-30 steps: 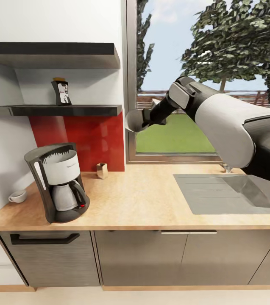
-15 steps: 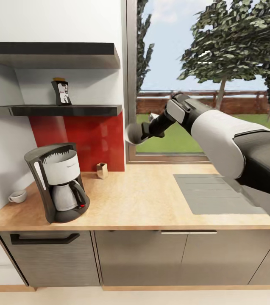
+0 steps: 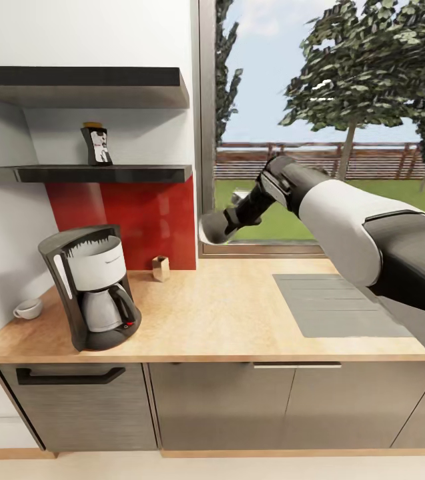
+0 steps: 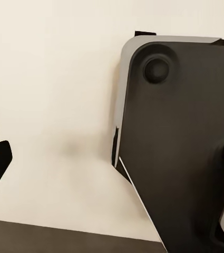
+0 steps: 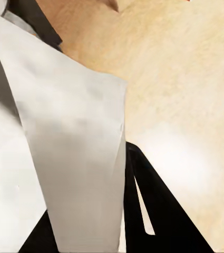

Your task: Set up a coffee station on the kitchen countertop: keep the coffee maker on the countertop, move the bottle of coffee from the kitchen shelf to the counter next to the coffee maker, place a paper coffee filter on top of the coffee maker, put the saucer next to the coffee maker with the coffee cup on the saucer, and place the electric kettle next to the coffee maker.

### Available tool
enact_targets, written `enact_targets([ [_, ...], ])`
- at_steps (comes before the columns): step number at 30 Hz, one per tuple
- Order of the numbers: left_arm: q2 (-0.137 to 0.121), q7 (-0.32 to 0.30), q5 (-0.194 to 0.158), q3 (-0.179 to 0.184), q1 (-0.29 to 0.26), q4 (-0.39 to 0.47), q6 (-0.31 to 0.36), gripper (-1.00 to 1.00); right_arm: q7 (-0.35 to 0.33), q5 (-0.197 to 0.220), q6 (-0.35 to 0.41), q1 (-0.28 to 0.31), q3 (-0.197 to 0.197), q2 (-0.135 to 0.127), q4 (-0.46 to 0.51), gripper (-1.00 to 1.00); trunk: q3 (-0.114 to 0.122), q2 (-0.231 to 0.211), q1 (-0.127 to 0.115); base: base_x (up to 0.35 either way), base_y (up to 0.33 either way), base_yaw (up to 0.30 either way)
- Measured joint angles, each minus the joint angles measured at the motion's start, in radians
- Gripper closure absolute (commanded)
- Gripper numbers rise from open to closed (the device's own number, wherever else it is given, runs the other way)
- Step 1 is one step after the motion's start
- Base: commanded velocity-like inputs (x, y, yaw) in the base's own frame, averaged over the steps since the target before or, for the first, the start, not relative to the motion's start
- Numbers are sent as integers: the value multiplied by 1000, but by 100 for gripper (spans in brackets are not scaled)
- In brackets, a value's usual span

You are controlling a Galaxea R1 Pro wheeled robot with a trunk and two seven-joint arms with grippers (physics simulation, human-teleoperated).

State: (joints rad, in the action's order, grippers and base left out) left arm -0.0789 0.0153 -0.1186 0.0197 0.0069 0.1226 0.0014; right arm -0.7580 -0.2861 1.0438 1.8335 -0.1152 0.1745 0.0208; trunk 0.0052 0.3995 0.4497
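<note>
The right arm has dropped since 1 second ago, its right end effector (image 3: 213, 230) now lower before the window, above the tabletop (image 3: 239, 313). It grips a pale, thin paper coffee filter (image 3: 207, 227), pinched between dark fingers (image 5: 154, 211) in the right wrist view. The coffee maker (image 3: 92, 293) stands at 9 o'clock on the tabletop, the coffee cup (image 3: 28, 309) beside it towards the wall, a small tan block (image 3: 161, 268) near the red backsplash. The bottle of coffee (image 3: 96, 143) sits on the shelf (image 3: 85, 175) at 11 o'clock. The left end effector (image 4: 112, 168) hangs wide open, empty.
</note>
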Motion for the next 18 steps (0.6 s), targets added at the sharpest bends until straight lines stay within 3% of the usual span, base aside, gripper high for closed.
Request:
enact_targets([
  [2,0,0,1,0,0,0,0,-100,-161,-152,-1,0,1,0,1,100,0,0,0,0,0,0],
  [3,0,0,0,1,0,0,0,-100,-332,-299,-3,0,1,0,2,100,0,0,0,0,0,0],
  [4,-1,0,0,2,0,0,0,-100,-414,-367,-5,0,1,0,5,100,0,0,0,0,0,0],
  [7,0,0,0,2,0,0,0,-100,-482,-424,-7,0,1,0,8,100,0,0,0,0,0,0],
  [10,1,0,0,1,0,0,0,-100,-507,-444,-8,0,2,0,9,100,0,0,0,0,0,0],
  [18,1,0,0,-1,0,0,0,-100,-520,-449,-8,0,5,0,39,100,0,0,0,0,0,0],
])
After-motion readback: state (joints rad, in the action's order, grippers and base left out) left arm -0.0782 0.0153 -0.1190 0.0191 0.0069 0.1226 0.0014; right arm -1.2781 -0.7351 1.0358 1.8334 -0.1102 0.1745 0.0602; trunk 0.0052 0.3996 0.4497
